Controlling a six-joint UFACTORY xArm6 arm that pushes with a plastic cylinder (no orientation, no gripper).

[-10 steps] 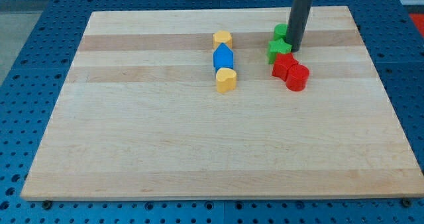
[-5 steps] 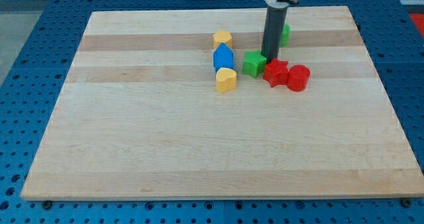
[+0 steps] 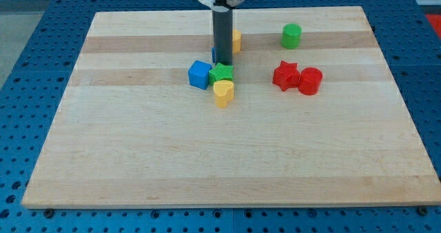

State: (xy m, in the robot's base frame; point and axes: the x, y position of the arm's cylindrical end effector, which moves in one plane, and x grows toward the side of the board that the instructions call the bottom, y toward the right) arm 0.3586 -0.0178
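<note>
My tip [image 3: 222,64] rests on the wooden board [image 3: 138,157] at the upper side of a green star block [image 3: 222,72], touching it. A blue block [image 3: 200,74] sits against the star's left side. A yellow heart block [image 3: 223,93] lies just below the star, touching it. Behind the rod, a second yellow block [image 3: 236,41] is partly hidden. To the view's right stand a red star block [image 3: 285,76] and a red cylinder [image 3: 310,80], side by side. A green cylinder [image 3: 292,36] stands alone near the view's top right.
The board lies on a blue perforated table [image 3: 27,47]. The rod [image 3: 222,33] rises to the arm's mount at the view's top.
The tip swept left, pushing the green star from beside the red star into the blue and yellow blocks. The blue block shifted left, the yellow heart moved down-left, and the green cylinder is uncovered.
</note>
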